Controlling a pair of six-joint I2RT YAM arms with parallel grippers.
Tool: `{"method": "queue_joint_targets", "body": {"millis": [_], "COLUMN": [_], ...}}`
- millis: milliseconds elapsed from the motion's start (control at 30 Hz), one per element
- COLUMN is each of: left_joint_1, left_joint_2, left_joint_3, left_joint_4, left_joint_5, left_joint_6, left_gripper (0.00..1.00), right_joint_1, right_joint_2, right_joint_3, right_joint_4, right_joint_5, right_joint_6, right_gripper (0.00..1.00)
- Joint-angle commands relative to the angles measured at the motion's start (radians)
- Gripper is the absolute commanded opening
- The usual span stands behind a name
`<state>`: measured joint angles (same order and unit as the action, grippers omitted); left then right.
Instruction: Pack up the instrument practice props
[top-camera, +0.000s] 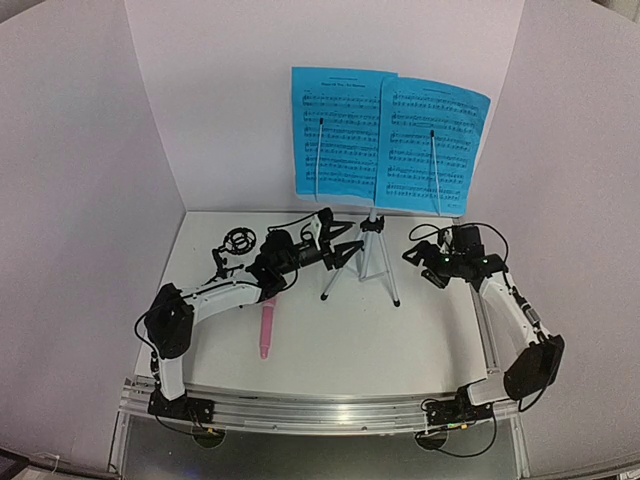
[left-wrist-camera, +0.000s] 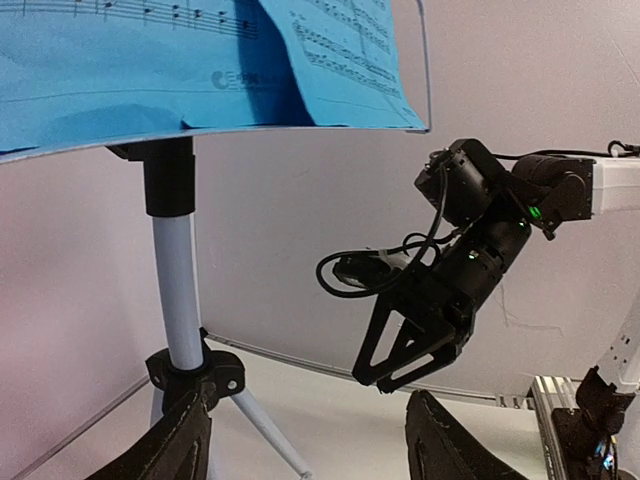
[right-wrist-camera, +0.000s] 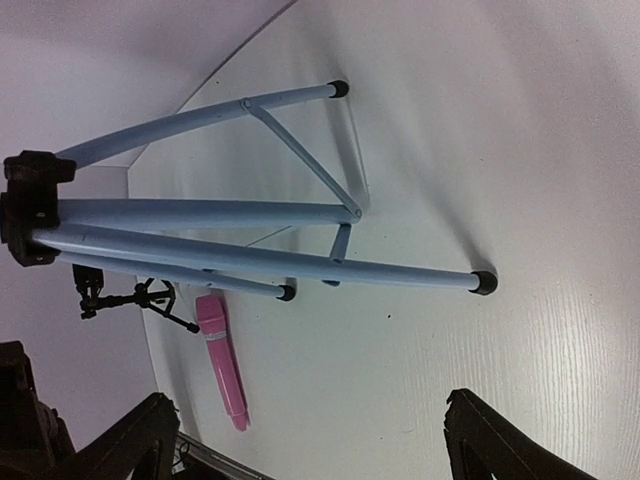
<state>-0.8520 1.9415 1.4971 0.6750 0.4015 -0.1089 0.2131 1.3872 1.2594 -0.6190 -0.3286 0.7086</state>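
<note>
The pale-blue music stand (top-camera: 372, 255) stands on its silver tripod at the back middle, with blue sheet-music pages (top-camera: 385, 135) spread on its desk. My left gripper (top-camera: 345, 250) is open beside the tripod's left side. In the left wrist view the pole (left-wrist-camera: 175, 290) and its black collar (left-wrist-camera: 195, 375) sit just at the left finger (left-wrist-camera: 170, 445). My right gripper (top-camera: 425, 262) hangs open to the right of the tripod, with nothing between its fingers (right-wrist-camera: 500, 445). The pink microphone (top-camera: 267, 325) lies on the table under my left arm. The black mic stand (top-camera: 235, 245) is at the back left.
White backdrop walls (top-camera: 90, 200) close in the white table (top-camera: 400, 340) on the left, back and right. A metal rail (top-camera: 320, 405) runs along the near edge between the arm bases. The tripod's legs (right-wrist-camera: 300, 262) spread across the table in the right wrist view.
</note>
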Motion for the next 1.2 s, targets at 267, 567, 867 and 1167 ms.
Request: {"method": "queue_joint_targets", "body": {"millis": [267,567,867,1167], "left_joint_1": [0.001,0.002,0.002,0.002], "left_joint_2": [0.073,0.062,0.008,-0.057], "left_joint_3": [0.100,0.078,0.004,-0.051], "left_joint_4": [0.047,0.064,0.063,0.044], "left_joint_5": [-0.051,-0.086,-0.069,-0.010], "left_joint_6": [-0.004,0.004,0.020,0.060], "left_gripper": [0.65,0.65,0.65,0.65], "right_joint_1": [-0.281,-0.422,-0.425,-0.424], "right_joint_2": [-0.067,-0.081,-0.004,0.081], "right_joint_3": [0.076,0.318,0.783,0.940], "right_joint_4": [0.008,-0.007,-0.001,0.191], "right_joint_5": [-0.057,-0.066,-0.124,-0.393], "right_joint_6": [-0.113,-0.302,-0.564,-0.490], "right_gripper": [0.91,0.92,0.97,0.89]}}
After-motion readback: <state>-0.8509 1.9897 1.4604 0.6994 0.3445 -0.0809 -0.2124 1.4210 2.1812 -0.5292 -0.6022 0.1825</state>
